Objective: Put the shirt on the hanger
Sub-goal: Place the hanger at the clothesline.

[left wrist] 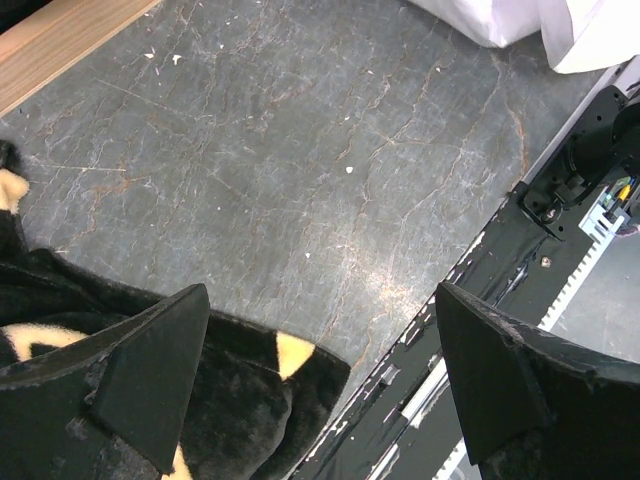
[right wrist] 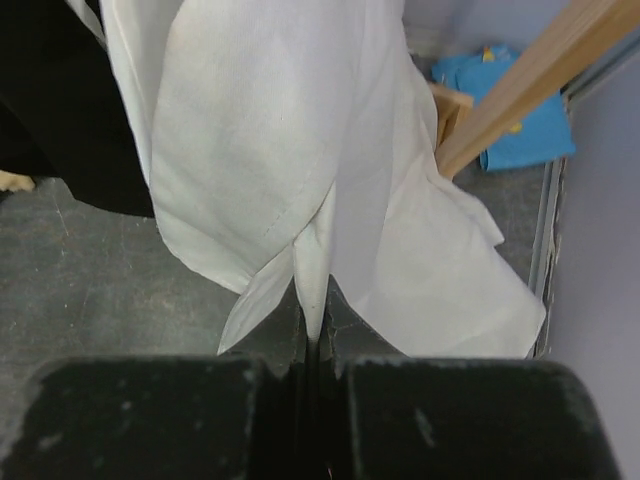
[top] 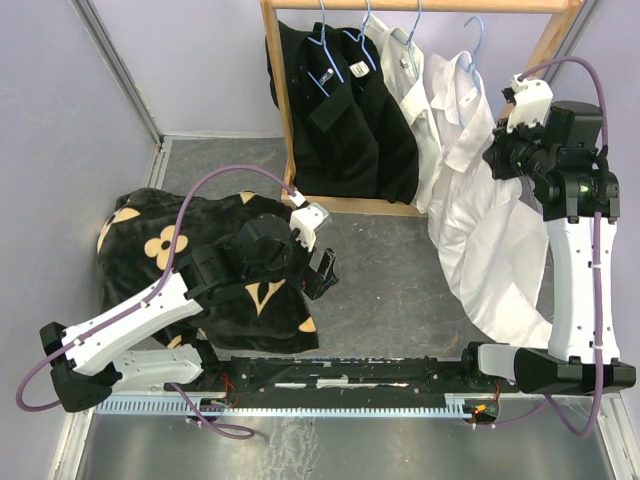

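right gripper (right wrist: 312,345) is clamped tight on a thin fold of the shirt (top: 480,230), cloth edge pinched between the 2 fingers. left gripper (left wrist: 320,385) stands wide apart, holding nothing, hovering over the table (left wrist: 300,180) just beside the black cloth (left wrist: 230,400) with tan motifs. shirt hangs at the right end of the wooden rack (top: 420,5), collar up by the hook of the light-blue hanger (top: 474,38), tail spilling down onto the table next to the right arm. can't tell if both shoulders sit on the wire. my read: fabric is thin, light, limp, 0 stiffness, likely to sag and slide off a smooth wire. best hold is the collar or a shoulder seam where layers double up, not a loose single hem.
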### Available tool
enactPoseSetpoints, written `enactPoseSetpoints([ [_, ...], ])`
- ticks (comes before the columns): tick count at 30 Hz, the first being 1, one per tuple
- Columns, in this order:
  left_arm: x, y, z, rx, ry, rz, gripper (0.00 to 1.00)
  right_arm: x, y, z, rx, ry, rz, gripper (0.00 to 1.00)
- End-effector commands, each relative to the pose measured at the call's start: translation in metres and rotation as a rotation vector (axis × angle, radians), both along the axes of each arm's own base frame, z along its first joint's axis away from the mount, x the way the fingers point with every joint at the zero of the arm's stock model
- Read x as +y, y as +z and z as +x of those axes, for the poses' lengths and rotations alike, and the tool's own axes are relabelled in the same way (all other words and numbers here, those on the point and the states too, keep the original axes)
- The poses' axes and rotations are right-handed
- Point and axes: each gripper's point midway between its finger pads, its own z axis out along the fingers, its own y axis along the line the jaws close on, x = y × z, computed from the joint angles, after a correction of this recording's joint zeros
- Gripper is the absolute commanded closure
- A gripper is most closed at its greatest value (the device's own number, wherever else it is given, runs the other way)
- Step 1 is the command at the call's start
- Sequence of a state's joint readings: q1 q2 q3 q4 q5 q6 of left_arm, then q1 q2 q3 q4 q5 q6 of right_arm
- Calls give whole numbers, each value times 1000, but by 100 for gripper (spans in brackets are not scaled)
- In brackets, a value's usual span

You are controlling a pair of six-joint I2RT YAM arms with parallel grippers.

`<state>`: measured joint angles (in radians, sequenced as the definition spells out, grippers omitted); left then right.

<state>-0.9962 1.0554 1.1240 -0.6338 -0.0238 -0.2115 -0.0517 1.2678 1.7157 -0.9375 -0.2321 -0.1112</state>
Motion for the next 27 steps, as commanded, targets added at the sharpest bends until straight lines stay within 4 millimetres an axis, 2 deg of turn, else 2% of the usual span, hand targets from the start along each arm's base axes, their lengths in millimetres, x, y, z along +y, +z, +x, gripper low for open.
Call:
enactPoseSetpoints([
  [1, -1, 14, 3, -66, -27, -17, 0, 7, 96, 10, -355, 67, -40, 100],
  [7, -2, 10, 2, -59, -33, -14, 0, -3, 118, 23, -404, 35, -99, 100],
  [10, -2, 8, 2, -58, -34, -10, 0, -6, 118, 36, -382, 23, -96, 100],
  [13, 0, 6, 2, -55, -31, -6, 0, -5, 105, 50, -314, 29, -83, 100],
  [17, 0, 3, 1, -50, -28, -6, 0, -3, 76, 65, -209, 48, -72, 100],
  [22, 4, 3, 0, -54, -22, -1, 1, -9, 49, 68, -143, 15, -71, 100],
  [27, 6, 1, 0, -53, -18, 6, 0, -20, 35, 67, -98, -62, -73, 80],
])
